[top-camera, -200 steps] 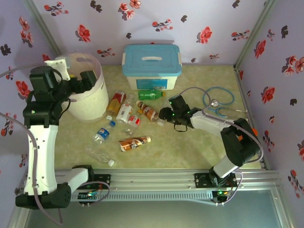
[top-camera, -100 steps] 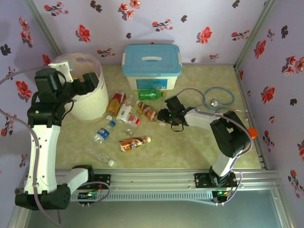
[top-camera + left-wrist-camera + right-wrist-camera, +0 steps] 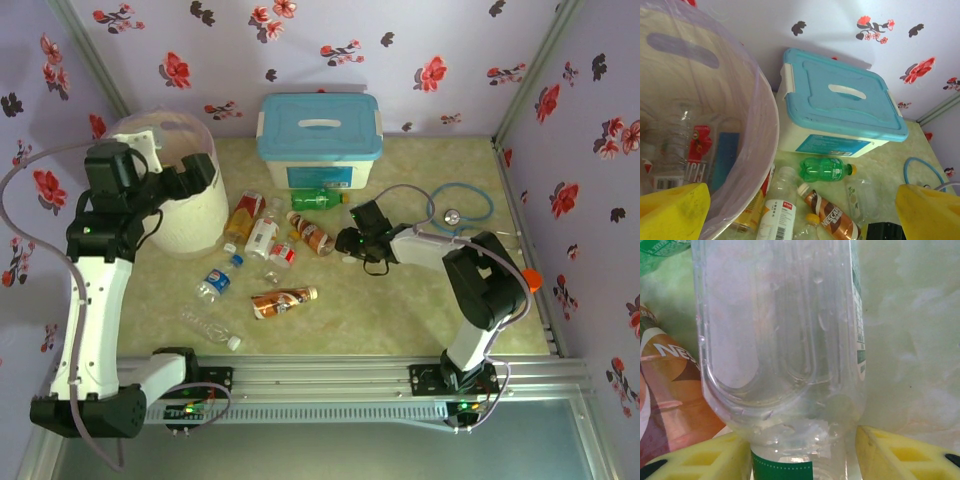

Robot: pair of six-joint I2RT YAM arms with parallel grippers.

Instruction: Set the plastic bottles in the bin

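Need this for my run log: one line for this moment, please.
left gripper: open, at bin rim | right gripper: part open, around clear bottle

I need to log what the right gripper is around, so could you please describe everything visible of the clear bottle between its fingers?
The clear bottle is transparent, thin moulded plastic with long recessed panels and droplets inside; it looks empty. A green-and-white label shows at its lower end and along one side. It appears to lie on the pale green table beside a brown Nescafe bottle, a green bottle beyond. The right gripper is part open around it, one yellow finger on each side.
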